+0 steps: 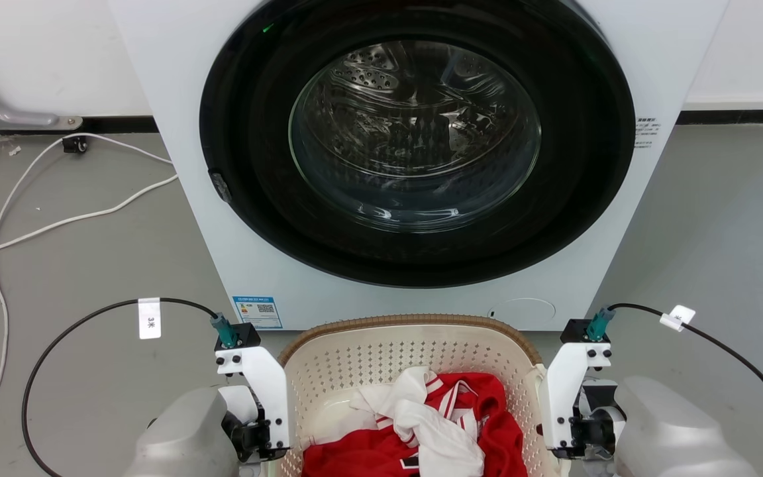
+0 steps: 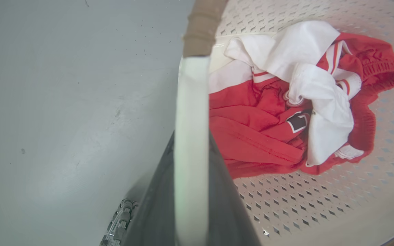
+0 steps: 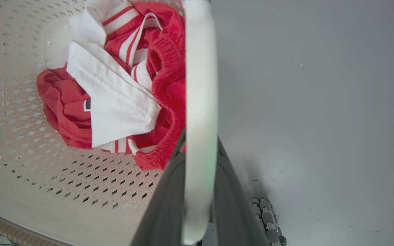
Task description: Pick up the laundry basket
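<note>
The laundry basket (image 1: pixel 381 354), cream and perforated with a brown woven-look rim, sits low in the head view, just in front of the washing machine. Red and white clothes (image 1: pixel 434 424) lie in it. My left gripper (image 2: pixel 192 140) is shut on the basket's white left handle (image 2: pixel 191 102), one dark finger on each side of it. On the opposite side, my right gripper (image 3: pixel 200 136) is shut the same way on the white right handle (image 3: pixel 200 85). The head view shows both wrists (image 1: pixel 255 397) (image 1: pixel 570 397) beside the basket's sides. Whether the basket is off the floor I cannot tell.
A white front-loading washing machine (image 1: pixel 209 218) with its round glass door (image 1: pixel 414 139) shut stands right behind the basket. White cables (image 1: pixel 57 218) trail over the grey floor at the left. Bare floor lies on both sides of the basket.
</note>
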{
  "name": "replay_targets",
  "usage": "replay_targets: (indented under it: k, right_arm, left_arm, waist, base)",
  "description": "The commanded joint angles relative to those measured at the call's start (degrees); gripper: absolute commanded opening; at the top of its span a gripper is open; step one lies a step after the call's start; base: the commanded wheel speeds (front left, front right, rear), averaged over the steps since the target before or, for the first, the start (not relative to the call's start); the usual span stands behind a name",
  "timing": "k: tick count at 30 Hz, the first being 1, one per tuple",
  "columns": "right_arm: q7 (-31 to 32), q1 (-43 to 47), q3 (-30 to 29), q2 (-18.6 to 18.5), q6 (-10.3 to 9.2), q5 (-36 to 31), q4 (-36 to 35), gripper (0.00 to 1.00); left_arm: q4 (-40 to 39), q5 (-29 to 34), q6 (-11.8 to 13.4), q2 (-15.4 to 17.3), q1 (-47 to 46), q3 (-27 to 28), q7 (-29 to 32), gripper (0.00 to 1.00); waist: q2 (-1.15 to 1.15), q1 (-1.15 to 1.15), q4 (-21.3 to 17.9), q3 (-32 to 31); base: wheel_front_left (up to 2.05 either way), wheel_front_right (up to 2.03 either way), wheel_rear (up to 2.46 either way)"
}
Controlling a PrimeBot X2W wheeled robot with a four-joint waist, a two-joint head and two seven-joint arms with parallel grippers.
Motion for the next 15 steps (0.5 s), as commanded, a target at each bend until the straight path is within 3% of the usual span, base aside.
replay_targets:
  k: [1, 15]
  right_arm:
    - [0.1, -0.8, -0.1, 1.0, 0.77, 0.4, -0.4, 0.00]
    - [1.0, -0.8, -0.6, 0.8, 0.77, 0.4, -0.4, 0.00]
  left_arm:
    - [-0.5, -0.5, -0.6, -1.0, -0.7, -0.1, -0.3, 0.00]
    - [-0.5, -1.3, -0.6, -1.0, -0.8, -0.8, -0.9, 0.00]
  waist:
    - [0.00, 0.00, 0.0, 0.0]
    - [0.00, 0.00, 0.1, 0.2]
  base:
    - [0.00, 0.00, 0.00]
    - [0.00, 0.00, 0.00]
